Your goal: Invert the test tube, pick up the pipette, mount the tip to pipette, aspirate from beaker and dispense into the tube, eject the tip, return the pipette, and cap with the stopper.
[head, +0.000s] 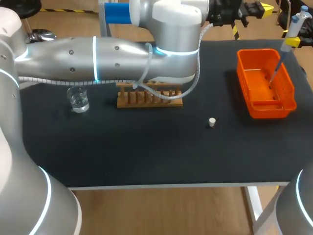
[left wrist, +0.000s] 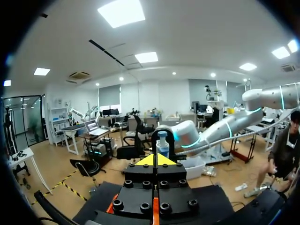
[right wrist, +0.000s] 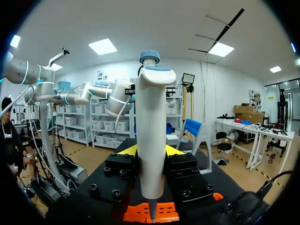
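My right gripper (right wrist: pixel 151 152) is shut on the white pipette (right wrist: pixel 151 126), held upright with its blue-grey plunger button on top. In the head view the pipette (head: pixel 292 30) hangs at the far right, and its thin lower end points down into the orange basket (head: pixel 288 88). My left arm reaches across the back of the table. Its gripper (head: pixel 265 7) is shut with nothing in it, level with the pipette's top and a little apart from it. In the left wrist view the pipette's top (left wrist: pixel 162 143) shows just ahead of the left gripper (left wrist: pixel 157 160). The white stopper (head: pixel 212 122) lies mid-table.
A glass beaker (head: pixel 78 100) of clear liquid stands at the left. The wooden tube rack (head: pixel 149 98) sits at the middle back, partly hidden by my left arm and its cable. The table's front edge is well clear of the stopper.
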Motion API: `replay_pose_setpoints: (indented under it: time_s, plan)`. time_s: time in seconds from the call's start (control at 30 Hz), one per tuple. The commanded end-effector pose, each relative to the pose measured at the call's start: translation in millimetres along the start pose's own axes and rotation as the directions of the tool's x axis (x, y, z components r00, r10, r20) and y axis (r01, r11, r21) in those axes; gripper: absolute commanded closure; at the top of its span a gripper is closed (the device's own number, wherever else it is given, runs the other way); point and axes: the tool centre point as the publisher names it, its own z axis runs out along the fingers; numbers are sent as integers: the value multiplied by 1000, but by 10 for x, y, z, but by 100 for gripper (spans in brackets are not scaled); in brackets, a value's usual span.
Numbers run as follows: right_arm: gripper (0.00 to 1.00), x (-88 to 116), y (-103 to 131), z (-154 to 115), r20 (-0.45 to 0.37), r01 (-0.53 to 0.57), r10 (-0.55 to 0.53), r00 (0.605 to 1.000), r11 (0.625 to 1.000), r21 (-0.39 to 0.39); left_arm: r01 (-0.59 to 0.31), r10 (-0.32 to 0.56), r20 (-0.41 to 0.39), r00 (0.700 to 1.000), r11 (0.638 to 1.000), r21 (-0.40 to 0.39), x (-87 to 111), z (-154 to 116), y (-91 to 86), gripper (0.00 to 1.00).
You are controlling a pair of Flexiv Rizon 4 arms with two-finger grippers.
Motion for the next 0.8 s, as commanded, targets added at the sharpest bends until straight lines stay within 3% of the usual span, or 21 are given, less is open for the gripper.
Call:
replay_pose_setpoints:
  time_s: [0.03, 0.8]
  plan:
    - [100, -3, 4, 0, -1, 0, 0, 1000, 1000, 2, -5, 5, -5, 1000, 1000, 22, -10, 180, 39, 100]
    - [100, -3, 4, 0, -1, 0, 0, 1000, 1000, 2, -18, 17, 3, 1000, 996, 89, 7, 509, -59, 100]
